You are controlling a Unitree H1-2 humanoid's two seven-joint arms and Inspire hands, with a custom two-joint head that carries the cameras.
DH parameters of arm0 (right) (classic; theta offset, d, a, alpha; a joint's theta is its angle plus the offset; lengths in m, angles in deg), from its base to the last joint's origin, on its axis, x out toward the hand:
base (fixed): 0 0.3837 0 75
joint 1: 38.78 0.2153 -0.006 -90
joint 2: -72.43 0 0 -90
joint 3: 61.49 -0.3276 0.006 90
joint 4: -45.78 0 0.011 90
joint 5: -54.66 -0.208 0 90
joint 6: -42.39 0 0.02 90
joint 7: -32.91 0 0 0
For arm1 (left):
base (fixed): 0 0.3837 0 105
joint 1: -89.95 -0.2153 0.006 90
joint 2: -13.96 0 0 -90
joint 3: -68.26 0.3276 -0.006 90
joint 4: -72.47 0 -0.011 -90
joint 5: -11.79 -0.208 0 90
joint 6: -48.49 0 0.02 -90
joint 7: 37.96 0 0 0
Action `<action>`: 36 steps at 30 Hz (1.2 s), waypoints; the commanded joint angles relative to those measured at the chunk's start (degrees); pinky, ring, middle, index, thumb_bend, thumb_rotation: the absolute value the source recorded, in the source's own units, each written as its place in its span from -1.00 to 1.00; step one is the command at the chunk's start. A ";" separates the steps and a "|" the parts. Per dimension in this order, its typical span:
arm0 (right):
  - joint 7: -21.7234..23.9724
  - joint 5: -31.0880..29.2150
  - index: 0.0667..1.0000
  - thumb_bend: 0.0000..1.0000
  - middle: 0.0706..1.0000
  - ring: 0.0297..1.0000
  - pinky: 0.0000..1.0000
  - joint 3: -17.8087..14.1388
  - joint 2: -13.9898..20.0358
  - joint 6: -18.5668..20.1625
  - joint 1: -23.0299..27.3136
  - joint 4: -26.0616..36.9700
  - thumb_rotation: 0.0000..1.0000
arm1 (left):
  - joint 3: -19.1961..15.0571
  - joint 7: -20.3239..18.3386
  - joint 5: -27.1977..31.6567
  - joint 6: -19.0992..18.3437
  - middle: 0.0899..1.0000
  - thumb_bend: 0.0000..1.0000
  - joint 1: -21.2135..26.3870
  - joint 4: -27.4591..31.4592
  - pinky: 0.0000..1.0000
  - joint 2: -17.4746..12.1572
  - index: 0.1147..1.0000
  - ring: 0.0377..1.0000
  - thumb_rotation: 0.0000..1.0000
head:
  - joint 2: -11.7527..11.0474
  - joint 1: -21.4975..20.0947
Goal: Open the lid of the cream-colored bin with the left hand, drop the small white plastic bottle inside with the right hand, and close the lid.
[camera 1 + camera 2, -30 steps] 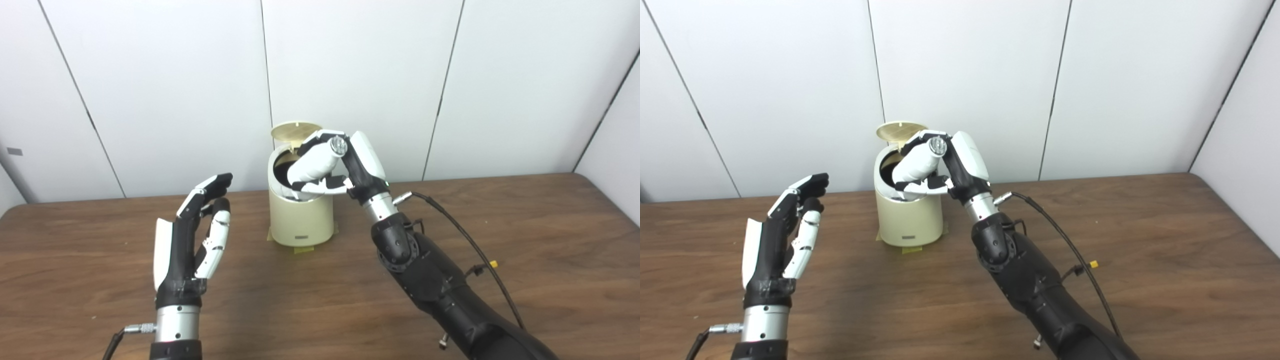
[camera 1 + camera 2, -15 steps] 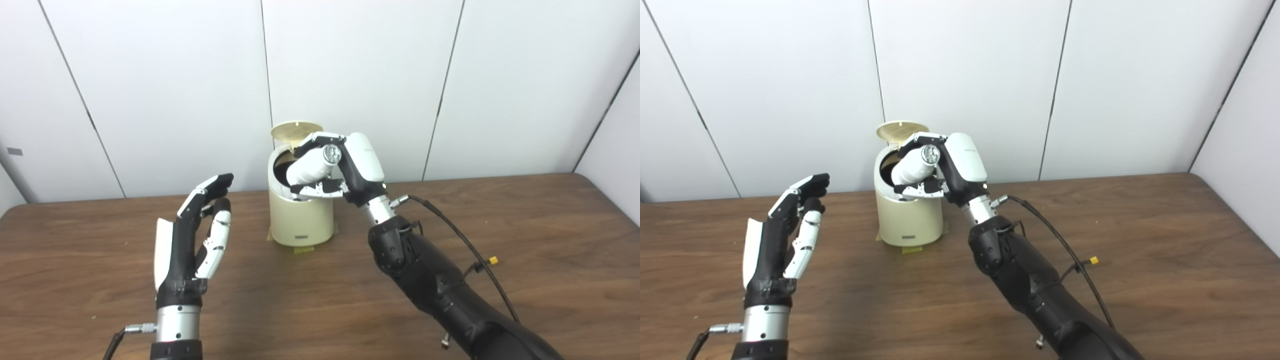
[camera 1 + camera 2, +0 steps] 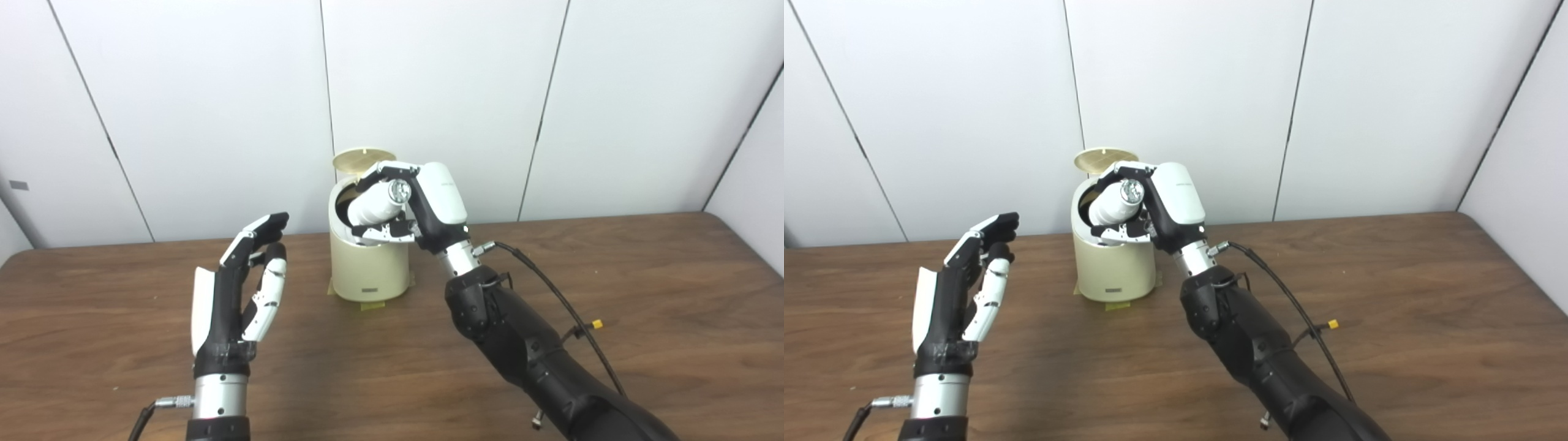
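At the left, the left hand [image 3: 239, 306] is held upright above the table [image 3: 643, 263], empty, with its fingers held together and well clear of the bin. At the centre stands the cream bin [image 3: 369, 263] on yellow tape [image 3: 372, 304]; its lid [image 3: 362, 160] is raised behind the mouth. The white bottle [image 3: 376, 205] is gripped by the right hand [image 3: 422, 205] and tilted over the open mouth, its lower end inside the rim. In the right eye view less of the dark interior [image 3: 1085, 208] is now exposed left of the bottle. At the right, a black cable [image 3: 551, 288] is trailed beside the forearm.
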 commanded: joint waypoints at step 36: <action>-3.53 5.72 -0.08 0.04 -0.09 -0.20 -0.35 -1.91 -0.03 4.78 2.75 2.12 -1.00 | 0.38 0.49 -0.52 1.68 0.57 -0.39 2.05 1.59 0.39 0.28 0.55 0.57 0.54 | 0.12 -0.26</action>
